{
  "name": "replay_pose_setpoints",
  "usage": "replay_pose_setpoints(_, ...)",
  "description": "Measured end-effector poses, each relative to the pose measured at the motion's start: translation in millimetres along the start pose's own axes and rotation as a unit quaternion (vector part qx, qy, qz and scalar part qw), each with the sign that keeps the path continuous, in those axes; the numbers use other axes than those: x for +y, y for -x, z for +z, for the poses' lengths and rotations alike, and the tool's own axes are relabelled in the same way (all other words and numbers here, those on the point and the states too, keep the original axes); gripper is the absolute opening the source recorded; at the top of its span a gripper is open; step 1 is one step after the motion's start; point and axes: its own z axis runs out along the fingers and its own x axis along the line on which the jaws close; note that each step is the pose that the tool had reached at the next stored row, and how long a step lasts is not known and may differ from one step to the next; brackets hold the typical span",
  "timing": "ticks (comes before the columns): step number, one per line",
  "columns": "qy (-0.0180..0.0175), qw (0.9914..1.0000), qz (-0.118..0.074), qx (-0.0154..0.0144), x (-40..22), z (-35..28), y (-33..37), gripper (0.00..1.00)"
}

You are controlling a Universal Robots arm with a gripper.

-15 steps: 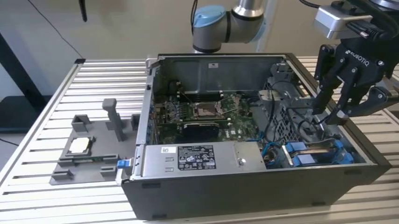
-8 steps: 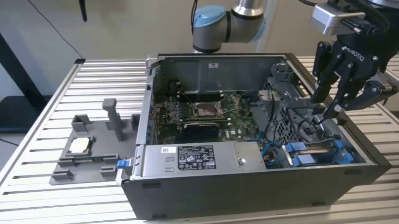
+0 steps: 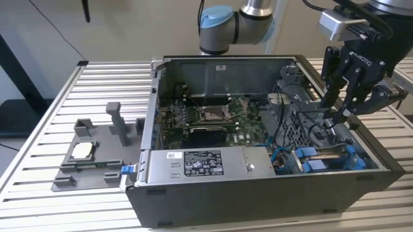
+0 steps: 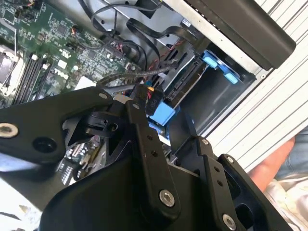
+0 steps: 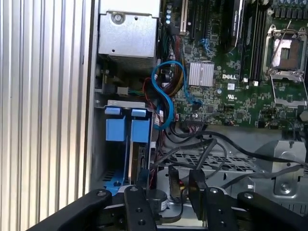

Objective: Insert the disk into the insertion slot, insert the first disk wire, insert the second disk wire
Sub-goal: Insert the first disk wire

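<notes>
Gripper point(image 3: 335, 115), jaws parted and empty, hangs inside the open computer case point(image 3: 258, 198); the blue-framed disk point(image 3: 326, 158) sits in the insertion slot point(image 5: 102, 159), black cables point(image 5: 211, 144) nearby.

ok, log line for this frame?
disk: seated in insertion slot | gripper: inside case, among black cables beside slot | wire connections: unclear
</notes>
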Motion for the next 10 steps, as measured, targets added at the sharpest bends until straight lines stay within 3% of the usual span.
replay_pose_setpoints(3, -0.0016, 0.99999, -0.005, 0.0021, -0.3, 3.4, 0.3, 0.47)
replay_pose_setpoints(10, -0.0017, 0.99998, -0.005, 0.0022, -0.2, 3.6, 0.6, 0.47)
